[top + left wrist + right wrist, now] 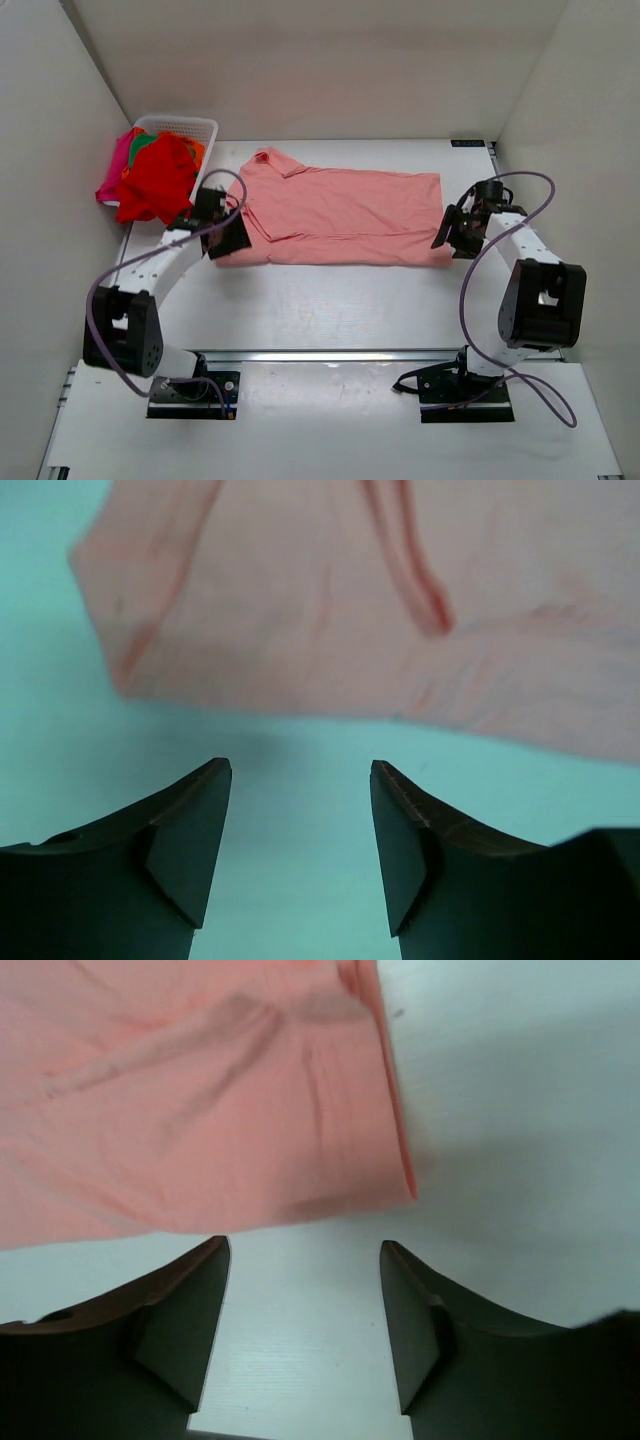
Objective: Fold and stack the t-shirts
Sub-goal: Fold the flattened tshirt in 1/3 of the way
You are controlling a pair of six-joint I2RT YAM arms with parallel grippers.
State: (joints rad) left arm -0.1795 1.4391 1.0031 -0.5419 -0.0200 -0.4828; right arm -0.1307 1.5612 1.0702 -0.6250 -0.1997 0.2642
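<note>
A large salmon-pink t-shirt lies flat on the table, folded lengthwise, collar at the far left. My left gripper hovers at its near left corner, open, with only bare table between the fingers; the pink cloth lies just beyond the tips. At the shirt's near right corner my right gripper also stands open and empty, the cloth edge just ahead of its fingertips. A red t-shirt drapes over the basket, with magenta and orange/green cloth behind it.
A white lattice basket stands at the back left, against the left wall. White walls close in the table on the left, back and right. Bare table lies between the shirt and the arm bases.
</note>
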